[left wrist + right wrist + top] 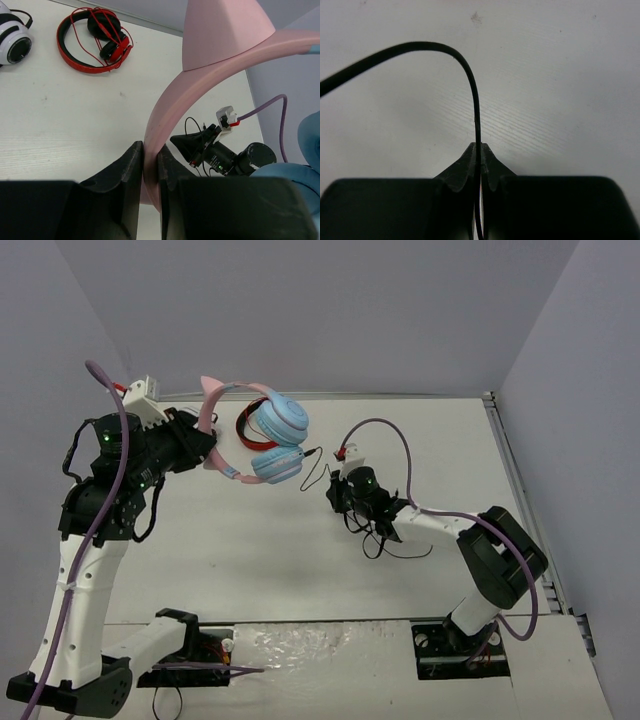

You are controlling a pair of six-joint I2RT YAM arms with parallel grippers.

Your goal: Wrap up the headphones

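Note:
The headphones have a pink cat-eared headband and light blue ear cups, and hang in the air over the table's back left. My left gripper is shut on the headband, which its jaws pinch in the left wrist view. The thin black cable runs from the lower ear cup to my right gripper, with slack lying on the table to the right of it. In the right wrist view the right gripper is shut on the cable, which arcs off to the left just above the table.
Red-and-black headphones lie on the white table near the back wall, partly hidden behind the blue cups in the top view. Black-and-white headphones lie further left. A metal rail runs along the table's right edge.

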